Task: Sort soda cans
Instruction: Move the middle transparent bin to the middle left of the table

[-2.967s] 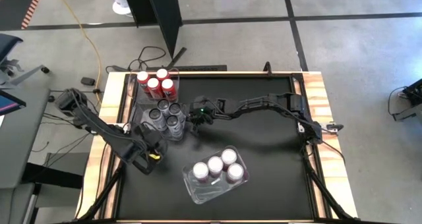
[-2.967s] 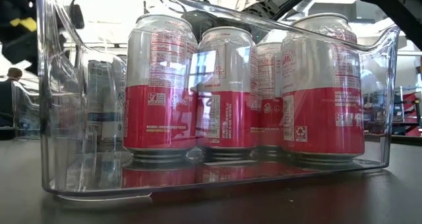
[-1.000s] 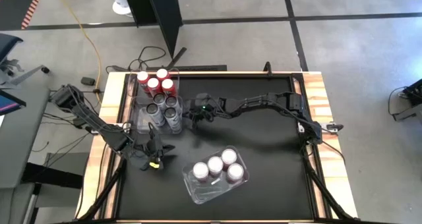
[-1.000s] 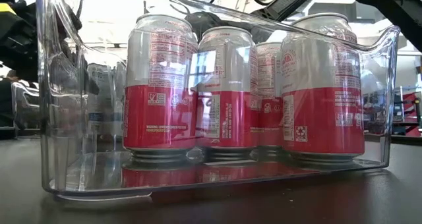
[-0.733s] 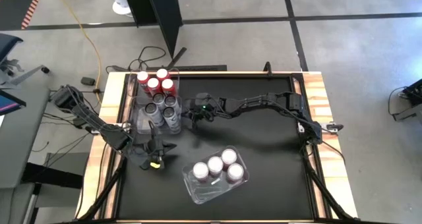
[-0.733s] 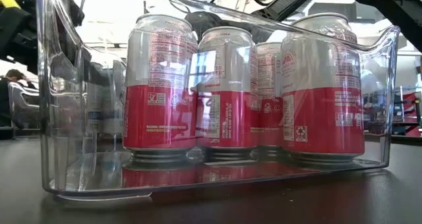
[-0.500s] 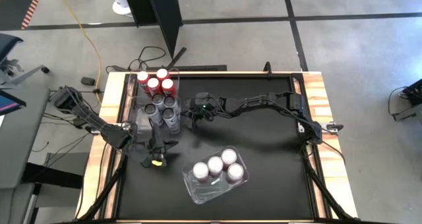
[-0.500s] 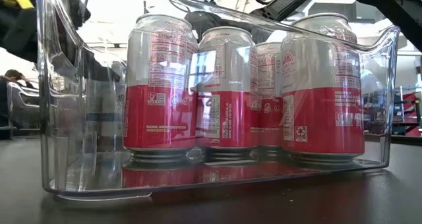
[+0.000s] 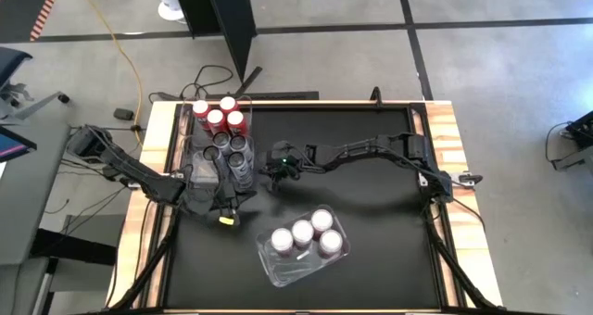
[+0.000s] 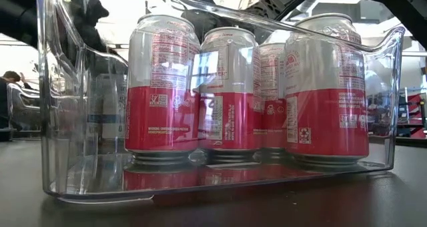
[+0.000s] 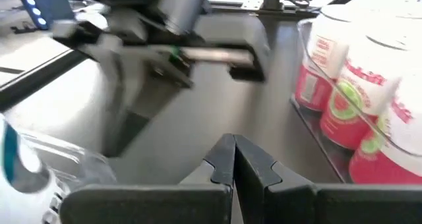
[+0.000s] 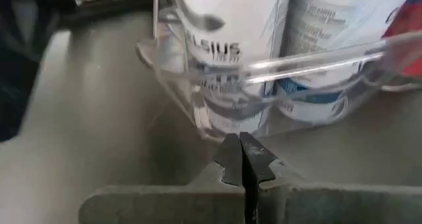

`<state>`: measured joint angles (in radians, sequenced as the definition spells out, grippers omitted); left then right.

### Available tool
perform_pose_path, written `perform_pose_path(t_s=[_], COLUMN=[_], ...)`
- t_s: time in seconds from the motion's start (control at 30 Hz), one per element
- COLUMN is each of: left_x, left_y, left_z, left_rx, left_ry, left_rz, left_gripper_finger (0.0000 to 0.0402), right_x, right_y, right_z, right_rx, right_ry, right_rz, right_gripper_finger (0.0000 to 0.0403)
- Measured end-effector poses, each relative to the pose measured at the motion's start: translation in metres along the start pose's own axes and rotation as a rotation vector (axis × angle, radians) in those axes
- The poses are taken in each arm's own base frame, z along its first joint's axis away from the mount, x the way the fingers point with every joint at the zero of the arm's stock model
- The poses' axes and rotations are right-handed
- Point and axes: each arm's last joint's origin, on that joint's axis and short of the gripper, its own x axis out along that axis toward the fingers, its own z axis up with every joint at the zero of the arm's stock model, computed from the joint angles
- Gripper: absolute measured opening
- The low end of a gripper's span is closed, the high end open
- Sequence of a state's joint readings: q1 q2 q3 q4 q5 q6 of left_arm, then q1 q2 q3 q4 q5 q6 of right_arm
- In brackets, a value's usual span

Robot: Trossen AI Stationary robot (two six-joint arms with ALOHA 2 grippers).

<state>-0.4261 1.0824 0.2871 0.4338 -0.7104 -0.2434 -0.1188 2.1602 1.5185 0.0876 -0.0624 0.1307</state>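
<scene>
Three clear tubs of soda cans stand on the black table. Red cans (image 9: 220, 116) are at the far left, grey cans (image 9: 232, 148) sit just nearer, and white-and-red cans (image 9: 304, 233) (image 10: 247, 93) stand near the middle. My left gripper (image 9: 236, 204) (image 11: 234, 159) is shut and holds nothing; it hangs at the near side of the grey-can tub. My right gripper (image 9: 267, 171) (image 12: 242, 157) is shut and empty, low at the table, its tips right before the lower corner of the grey-can tub (image 12: 217, 128). My right gripper has its shut fingertips (image 12: 232, 151) level at the grey-can tub's lower corner, coming from the table's right. I cannot tell whether they touch the tub wall.
The left arm (image 9: 199, 181) covers the near end of the grey-can tub. The right arm (image 9: 361, 150) (image 11: 184, 53) stretches across the table's far half. Bare black table (image 9: 380, 232) lies to the right of the white-and-red tub.
My left gripper has swung from the table's left near part toward the right and far side, up to the grey-can tub, turning as it went. My right gripper has shifted a little toward the near edge. The grey-can tub has shifted a little toward the far left; the other tubs have stayed where they were.
</scene>
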Motion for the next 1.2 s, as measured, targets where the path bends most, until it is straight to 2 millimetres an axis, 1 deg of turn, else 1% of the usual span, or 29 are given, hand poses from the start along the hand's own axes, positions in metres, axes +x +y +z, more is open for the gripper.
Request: perform_pose_path(t_s=[0.17, 0.3, 0.43, 0.7, 0.87, 0.97, 1.1, 1.2], left_x=[0.006, 0.008, 0.008, 0.008, -0.001, -0.011, -0.024, -0.032], left_y=[0.003, 0.004, 0.003, -0.003, -0.006, -0.006, -0.004, -0.001], left_z=[0.010, 0.014, 0.020, 0.039, 0.056, 0.066, 0.071, 0.074], left_rx=[0.000, 0.044, 0.068, 0.079, 0.094, 0.088, 0.099, 0.095], left_ry=[-0.014, -0.017, -0.039, -0.084, -0.141, -0.185, -0.204, -0.219], left_rz=[0.005, 0.006, 0.002, -0.010, -0.039, -0.063, -0.087, -0.081], left_gripper_finger=[0.0000, 0.0000, 0.0000, 0.0000, 0.0000, 0.0000, 0.0000, 0.0000], right_x=[0.000, 0.001, 0.000, 0.000, 0.000, 0.002, 0.003, 0.003], right_y=[0.008, 0.008, 0.004, -0.006, -0.008, -0.007, -0.004, -0.004], right_z=[-0.005, -0.001, 0.004, 0.004, 0.006, -0.002, -0.010, -0.012], right_rx=[-0.010, -0.011, -0.007, 0.005, 0.008, 0.004, 0.000, -0.002], right_ry=[0.037, -0.017, -0.066, -0.062, -0.076, -0.073, -0.162, -0.164], right_rz=[-0.041, -0.042, -0.045, -0.065, -0.067, -0.064, -0.048, -0.062], right_gripper_finger=[0.0001, 0.0001, 0.0001, 0.0001, 0.0001, 0.0001, 0.0001, 0.0001])
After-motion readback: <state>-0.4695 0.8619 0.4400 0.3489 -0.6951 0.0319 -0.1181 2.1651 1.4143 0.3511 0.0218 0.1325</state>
